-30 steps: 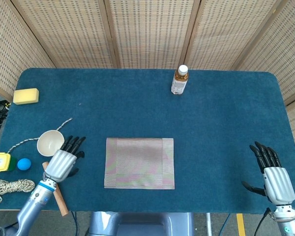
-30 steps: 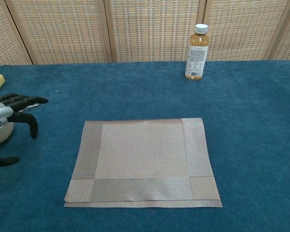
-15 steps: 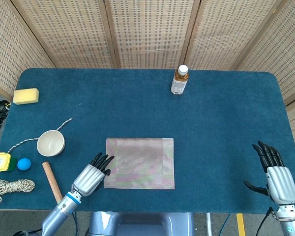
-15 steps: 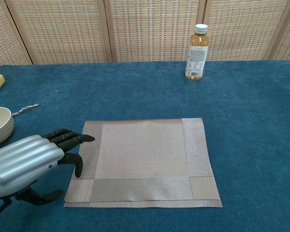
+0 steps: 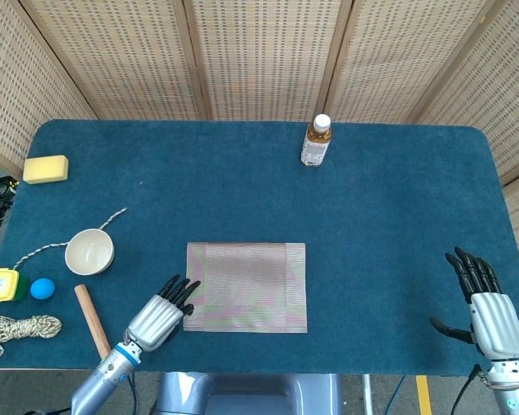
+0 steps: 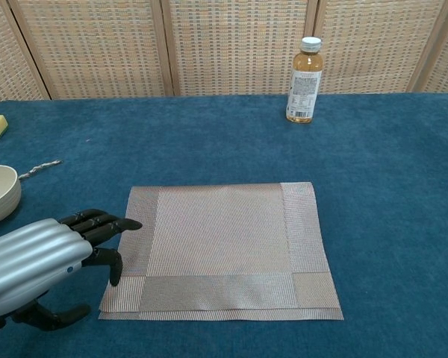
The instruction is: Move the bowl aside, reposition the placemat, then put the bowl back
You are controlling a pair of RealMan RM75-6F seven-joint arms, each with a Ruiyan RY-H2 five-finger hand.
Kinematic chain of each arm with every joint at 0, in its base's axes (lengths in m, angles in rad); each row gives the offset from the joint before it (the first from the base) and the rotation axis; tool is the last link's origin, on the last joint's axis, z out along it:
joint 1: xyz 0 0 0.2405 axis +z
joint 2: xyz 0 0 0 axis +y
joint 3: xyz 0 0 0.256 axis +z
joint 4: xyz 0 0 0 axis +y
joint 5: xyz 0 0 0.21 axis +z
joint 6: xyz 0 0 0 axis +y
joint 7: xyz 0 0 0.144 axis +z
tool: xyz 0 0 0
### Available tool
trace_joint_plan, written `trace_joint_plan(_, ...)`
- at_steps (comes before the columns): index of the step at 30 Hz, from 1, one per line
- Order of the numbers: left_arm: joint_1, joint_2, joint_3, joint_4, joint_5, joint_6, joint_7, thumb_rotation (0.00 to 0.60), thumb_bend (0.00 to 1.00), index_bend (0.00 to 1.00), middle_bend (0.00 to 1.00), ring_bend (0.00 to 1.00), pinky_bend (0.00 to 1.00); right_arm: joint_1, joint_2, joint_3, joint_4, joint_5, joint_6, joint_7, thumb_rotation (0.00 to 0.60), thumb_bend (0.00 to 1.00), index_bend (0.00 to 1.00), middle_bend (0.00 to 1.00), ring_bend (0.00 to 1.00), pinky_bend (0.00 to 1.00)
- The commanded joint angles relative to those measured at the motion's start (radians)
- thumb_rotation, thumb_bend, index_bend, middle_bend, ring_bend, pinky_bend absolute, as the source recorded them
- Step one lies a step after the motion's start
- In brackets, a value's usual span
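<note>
The left hand (image 5: 158,316) has come away from the bowl (image 5: 89,251) and dropped toward the near edge of the table (image 5: 398,216), and now hangs at the near left corner of the placemat (image 5: 246,286). Its fingers are spread and slightly curled, holding nothing; their tips reach just over the mat's left edge. The bowl stands on the cloth well to the left of the mat, near the table's left edge, so the first step looks done and shifting the mat is the one in hand. The mat lies flat near the middle of the near edge, seemingly not yet moved.

The right hand (image 5: 486,304) sits at the near right corner, fingers apart and empty, far from the mat.

Whether the left fingertips actually press on the mat or hover just above it cannot be told from either view. In the chest view the left hand (image 6: 41,261) is cut off at the frame's lower left, the bowl (image 6: 0,195) is half cropped, and the right hand does not show at all.
</note>
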Motion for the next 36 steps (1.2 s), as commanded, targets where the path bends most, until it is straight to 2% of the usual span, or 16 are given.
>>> trace_joint_plan(1, 0.001, -0.001, 0.004, 0.005, 0.004, 0.001, -0.003, 0.600, 0.37, 0.41, 0.00, 0.00, 0.00, -0.001, 0.000, 0.000, 0.000, 0.001, 0.001, -0.001, 0.600, 0.16, 0.00, 0.00, 0.00, 0.00)
trace_joint_plan(28, -0.005, -0.056, -0.018, 0.063, -0.018, -0.024, 0.004, 0.600, 0.37, 0.48, 0.00, 0.00, 0.00, 0.000, 0.004, 0.004, -0.005, 0.015, -0.007, 0.002, 0.600, 0.16, 0.00, 0.00, 0.00, 0.00)
trace_joint_plan(36, -0.007, -0.063, -0.017, 0.059, -0.008, -0.019, -0.013, 0.600, 0.41, 0.52, 0.00, 0.00, 0.00, -0.001, 0.005, 0.005, -0.005, 0.014, -0.005, 0.003, 0.600, 0.16, 0.00, 0.00, 0.00, 0.00)
